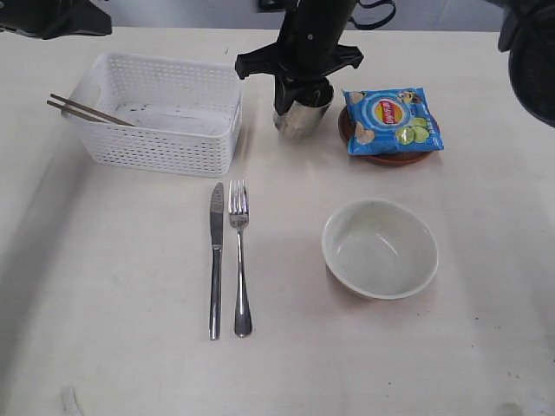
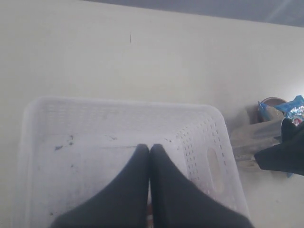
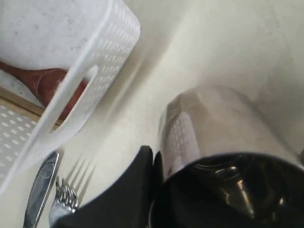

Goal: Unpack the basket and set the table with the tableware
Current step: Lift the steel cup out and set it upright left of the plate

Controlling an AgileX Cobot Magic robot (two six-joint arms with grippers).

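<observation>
The white basket (image 1: 160, 121) stands at the back left of the table (image 1: 113, 286). Wooden chopsticks (image 1: 87, 110) poke out over its left rim, and a wooden spoon (image 3: 47, 83) lies inside. My right gripper (image 1: 303, 91) reaches across the middle and is shut on the rim of the steel cup (image 1: 302, 117), one finger outside (image 3: 137, 180), the other inside. The cup sits between the basket and the reddish-brown plate (image 1: 386, 158). Knife (image 1: 215, 260) and fork (image 1: 240, 260) lie side by side in front of the basket. The cream bowl (image 1: 380, 247) stands front right. My left gripper (image 2: 149, 148) hovers over the basket, shut.
A blue chip bag (image 1: 390, 121) lies on the plate and covers most of it. The left arm's dark body (image 1: 52, 17) hangs over the table's far left corner. Another dark arm part (image 1: 529, 52) fills the top right corner.
</observation>
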